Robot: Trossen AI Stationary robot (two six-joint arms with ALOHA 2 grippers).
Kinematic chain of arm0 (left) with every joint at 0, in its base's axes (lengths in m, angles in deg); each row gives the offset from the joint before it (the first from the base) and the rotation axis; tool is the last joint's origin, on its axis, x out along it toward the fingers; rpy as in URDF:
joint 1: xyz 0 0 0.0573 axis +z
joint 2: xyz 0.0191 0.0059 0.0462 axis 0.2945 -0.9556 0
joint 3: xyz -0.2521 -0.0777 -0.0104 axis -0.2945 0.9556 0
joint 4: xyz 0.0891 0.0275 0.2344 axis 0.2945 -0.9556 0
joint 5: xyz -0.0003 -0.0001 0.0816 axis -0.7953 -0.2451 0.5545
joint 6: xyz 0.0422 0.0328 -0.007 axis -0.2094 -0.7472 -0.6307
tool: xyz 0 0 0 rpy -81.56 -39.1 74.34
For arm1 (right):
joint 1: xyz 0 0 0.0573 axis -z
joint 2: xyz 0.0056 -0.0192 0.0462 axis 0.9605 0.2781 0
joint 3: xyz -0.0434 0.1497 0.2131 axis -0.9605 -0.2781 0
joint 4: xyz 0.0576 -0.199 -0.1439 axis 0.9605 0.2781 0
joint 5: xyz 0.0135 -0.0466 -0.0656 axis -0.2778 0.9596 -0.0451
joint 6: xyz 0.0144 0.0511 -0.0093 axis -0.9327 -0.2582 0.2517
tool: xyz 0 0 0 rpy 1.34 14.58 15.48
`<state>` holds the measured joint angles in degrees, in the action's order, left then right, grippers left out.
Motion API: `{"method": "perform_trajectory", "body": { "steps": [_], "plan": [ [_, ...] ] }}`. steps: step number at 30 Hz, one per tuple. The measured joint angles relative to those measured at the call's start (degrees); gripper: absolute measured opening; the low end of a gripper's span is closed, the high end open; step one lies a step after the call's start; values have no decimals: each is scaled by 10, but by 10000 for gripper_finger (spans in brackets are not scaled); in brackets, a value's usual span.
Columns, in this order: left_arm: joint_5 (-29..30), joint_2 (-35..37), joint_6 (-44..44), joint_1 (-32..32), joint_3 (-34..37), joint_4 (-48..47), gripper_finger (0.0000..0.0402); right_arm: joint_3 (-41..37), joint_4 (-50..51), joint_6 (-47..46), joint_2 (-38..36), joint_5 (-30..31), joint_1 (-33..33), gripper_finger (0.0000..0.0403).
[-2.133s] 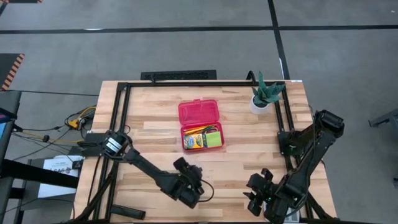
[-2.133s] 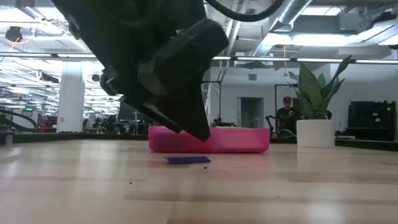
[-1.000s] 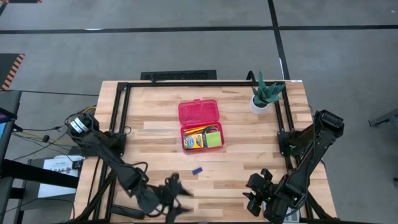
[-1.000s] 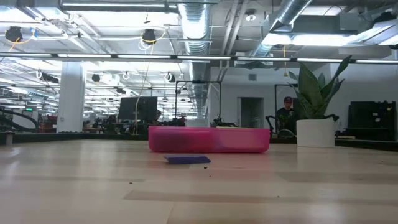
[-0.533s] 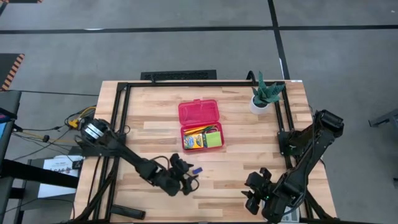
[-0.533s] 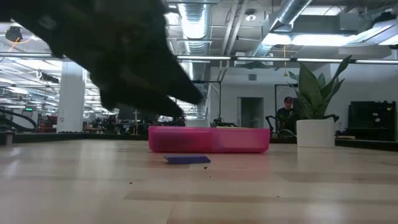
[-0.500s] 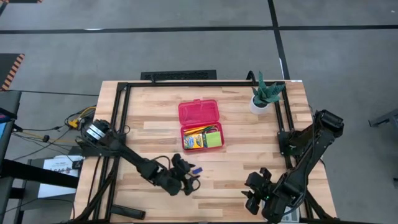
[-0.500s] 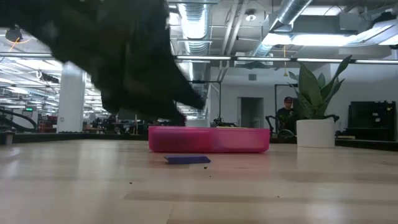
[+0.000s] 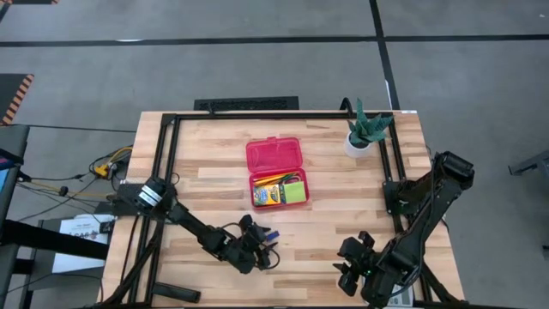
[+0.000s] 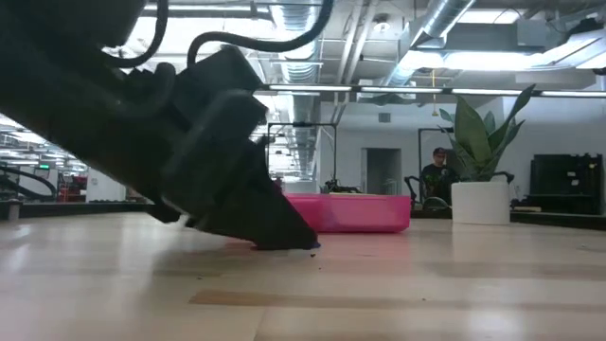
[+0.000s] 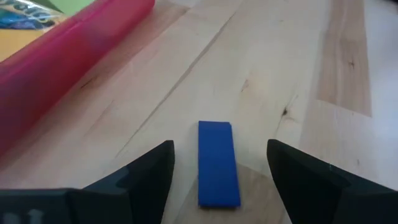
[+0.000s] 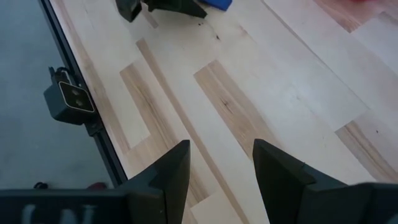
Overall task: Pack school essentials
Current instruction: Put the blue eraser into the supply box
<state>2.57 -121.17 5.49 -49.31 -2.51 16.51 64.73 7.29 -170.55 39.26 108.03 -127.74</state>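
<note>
The small flat blue rectangular eraser (image 11: 218, 163) lies loose on the pale wood-plank surface (image 9: 343, 215), near the front of the open pink plastic pencil case (image 9: 276, 172) but apart from it; it looks like the last item not yet packed, since the case tray already holds the yellow-green crayon box (image 9: 269, 194), the lime sticky-note pad (image 9: 295, 193) & orange pencils (image 9: 271, 178). The left gripper (image 9: 266, 249) is down low right at the eraser, jaws parted w/ one dark finger on each side of it, not yet closed on it: wrist view shows clear wood btwn each finger and the blue edges. That straddle w/ the eraser lying lengthwise btwn the fingers looks set for a pinch across its narrow width, prob. the easiest grip on so thin a piece. In the low view the arm's dark bulk covers most of the eraser, only a blue sliver showing at its tip. The right gripper (image 12: 214, 168) waits near the front right corner of the surface, jaws apart, holding nothing. The green spiky plant in a white pot (image 9: 364, 129) stands at the back right, well clear. Vs. a sec ago: the left arm was then pulled back toward the front edge, eraser fully exposed in the low view; half a sec ago it was swinging in, and now it has dropped over the eraser. The eraser, the case and the right arm haven't shifted.
</note>
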Motion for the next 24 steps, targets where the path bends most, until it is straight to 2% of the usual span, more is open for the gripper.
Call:
{"method": "perform_trajectory", "body": {
  "steps": [4,6,8,13,19,24],
  "plan": [
    [17,-31,0,0,-20,-1,245,0,0,0,0,-1,0,182],
    [21,-42,0,0,-34,-21,222,0,0,0,0,-1,0,182],
    [25,-44,12,0,-43,-55,179,0,0,-1,0,-2,0,182],
    [22,-45,58,3,-47,-104,39,0,0,0,0,-2,0,182],
    [22,-41,88,4,-52,-102,38,0,0,0,0,-2,-1,182],
    [-32,3,68,7,-65,-118,38,0,-2,0,0,-2,-1,182]
  ]
}}
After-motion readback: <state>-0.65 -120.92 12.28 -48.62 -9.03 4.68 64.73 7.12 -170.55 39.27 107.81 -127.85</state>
